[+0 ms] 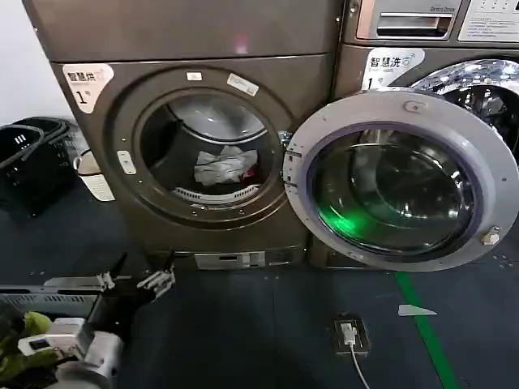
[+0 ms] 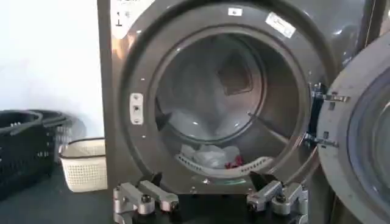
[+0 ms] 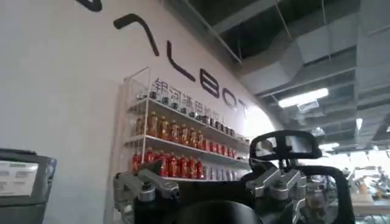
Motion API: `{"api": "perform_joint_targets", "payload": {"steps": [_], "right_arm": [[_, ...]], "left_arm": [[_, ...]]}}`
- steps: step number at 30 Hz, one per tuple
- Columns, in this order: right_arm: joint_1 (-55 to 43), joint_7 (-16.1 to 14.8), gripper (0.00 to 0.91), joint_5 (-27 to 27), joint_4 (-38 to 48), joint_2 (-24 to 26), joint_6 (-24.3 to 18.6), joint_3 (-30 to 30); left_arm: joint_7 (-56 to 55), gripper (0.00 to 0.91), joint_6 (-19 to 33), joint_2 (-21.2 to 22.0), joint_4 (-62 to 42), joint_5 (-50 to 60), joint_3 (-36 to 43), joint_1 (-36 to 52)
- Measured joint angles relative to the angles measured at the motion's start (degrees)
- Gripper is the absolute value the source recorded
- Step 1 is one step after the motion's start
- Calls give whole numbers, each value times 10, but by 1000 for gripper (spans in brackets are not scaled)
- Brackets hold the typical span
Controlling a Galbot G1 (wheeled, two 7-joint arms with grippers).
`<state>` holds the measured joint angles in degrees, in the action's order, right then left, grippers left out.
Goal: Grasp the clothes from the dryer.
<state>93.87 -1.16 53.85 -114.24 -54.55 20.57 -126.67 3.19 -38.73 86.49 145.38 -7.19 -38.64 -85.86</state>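
The small bundle of white and light grey clothes (image 1: pixel 225 166) with a red bit is seen low in the drum of the bronze-brown front-loading dryer (image 1: pixel 203 49), whose silver-rimmed glass door (image 1: pixel 401 178) is swung wide to the right. The left claw (image 1: pixel 139 275) is held spread, low and short of the porthole, so the bundle lies ahead, higher and slightly to its right (left arm judged nearer). The right claw (image 3: pixel 213 189) is parked spread, aimed at a bottle shelf (image 3: pixel 183 143).

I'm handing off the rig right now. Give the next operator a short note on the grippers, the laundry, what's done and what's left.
Left gripper: open, empty, low in front of the bronze-brown front-loading dryer, outside the porthole.
Right gripper: open, empty, facing a shelf of bottles, away from the machine.
Small white and grey bundle of clothes: lying at the bottom of the drum.
Done: silver-rimmed glass door swung fully open.
Left: reach in, grasp the bundle, pull it out.
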Motion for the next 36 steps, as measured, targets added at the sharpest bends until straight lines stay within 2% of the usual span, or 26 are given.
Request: {"api": "perform_joint_targets", "payload": {"steps": [11, 36], "right_arm": [[1, -7, 907, 16, -7, 0, 9, -6], [-2, 3, 907, 34, -14, -2, 26, -4]], "left_arm": [[3, 907, 5, -5, 2, 0, -2, -1], [9, 907, 3, -9, -8, -5, 0, 0]]}}
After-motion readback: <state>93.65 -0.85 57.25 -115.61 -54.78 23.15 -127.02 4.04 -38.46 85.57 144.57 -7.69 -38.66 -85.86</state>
